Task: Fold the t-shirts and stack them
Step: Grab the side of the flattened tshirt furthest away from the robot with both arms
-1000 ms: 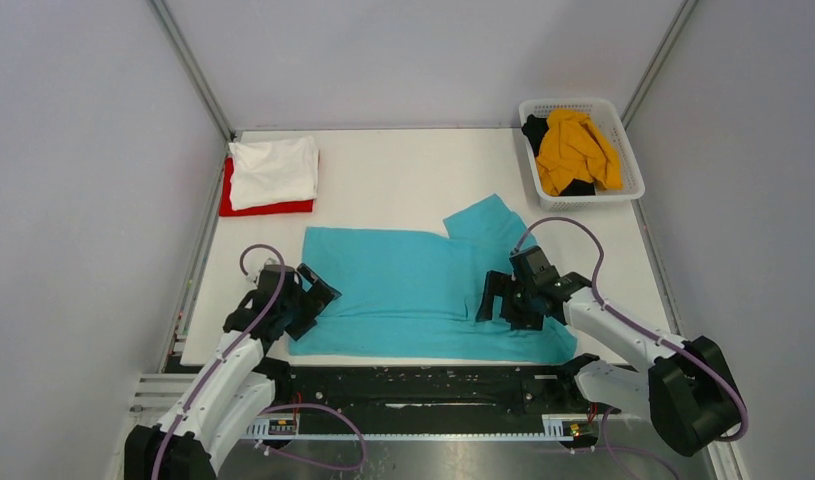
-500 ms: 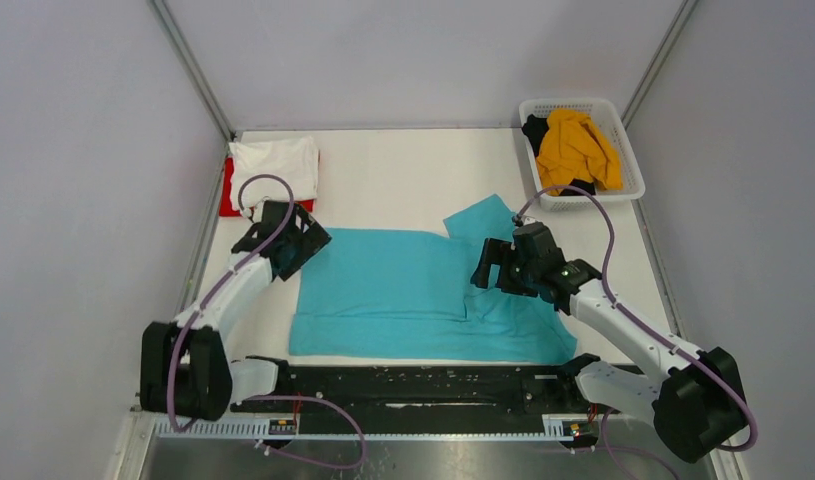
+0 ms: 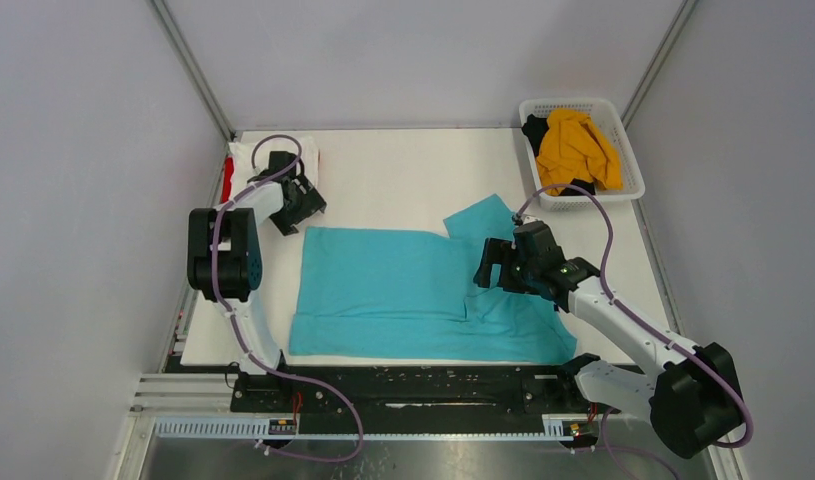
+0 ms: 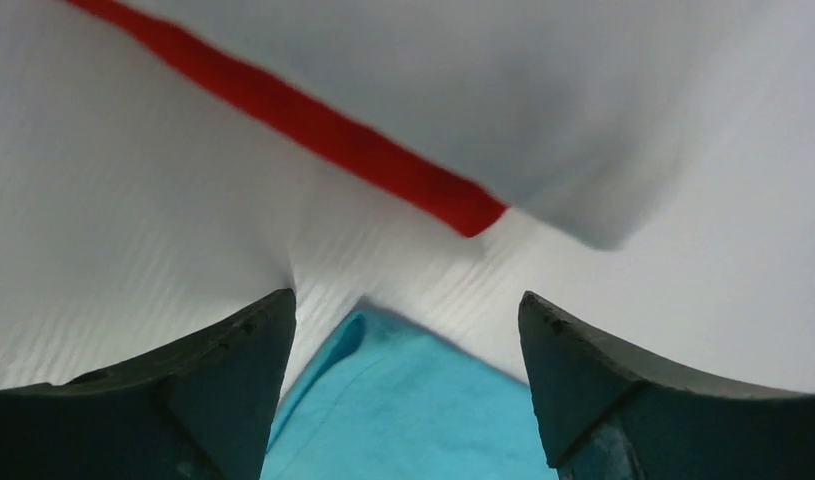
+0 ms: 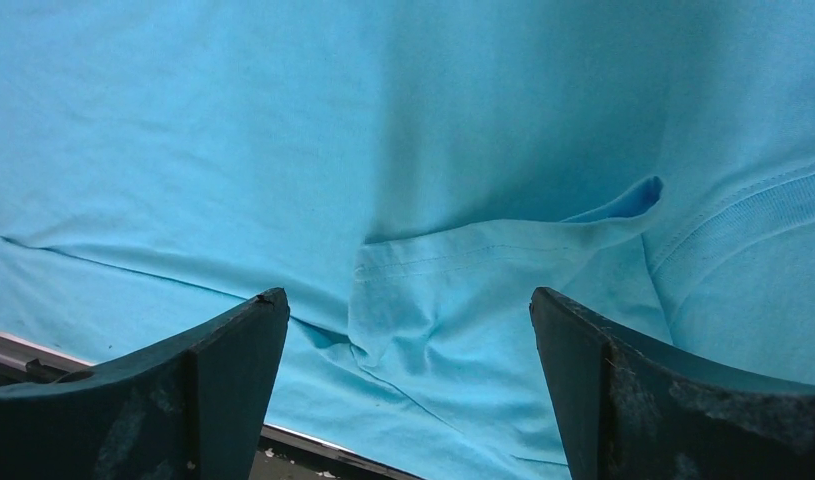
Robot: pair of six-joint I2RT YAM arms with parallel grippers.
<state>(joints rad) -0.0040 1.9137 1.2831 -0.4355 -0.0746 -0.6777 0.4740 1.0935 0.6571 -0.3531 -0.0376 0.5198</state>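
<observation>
Work surface: a white table (image 3: 403, 180), with both arms reaching out over it from the near edge.
Task garment: you see a teal cotton t-shirt (image 3: 403, 290) lying flat at the table's middle, its right side partly folded inward (one sleeve sticks out at the far right corner).
Finished stack: a folded white t-shirt (image 4: 583, 100) lies on a folded red t-shirt (image 4: 313, 130) at the far left corner of the table.
Left gripper (image 3: 299, 205): it hovers at the near edge of that stack, just beyond the teal t-shirt's far left corner. Its fingers stand apart and hold nothing.
Right gripper (image 3: 490, 276): it hangs over the right part of the teal t-shirt, above a folded hem edge. Its fingers are spread wide, with no cloth between them.
Supply: a white plastic mesh basket (image 3: 593, 201) at the far right corner holds a crumpled yellow garment (image 3: 575, 150) and a black garment (image 3: 535, 130).
</observation>
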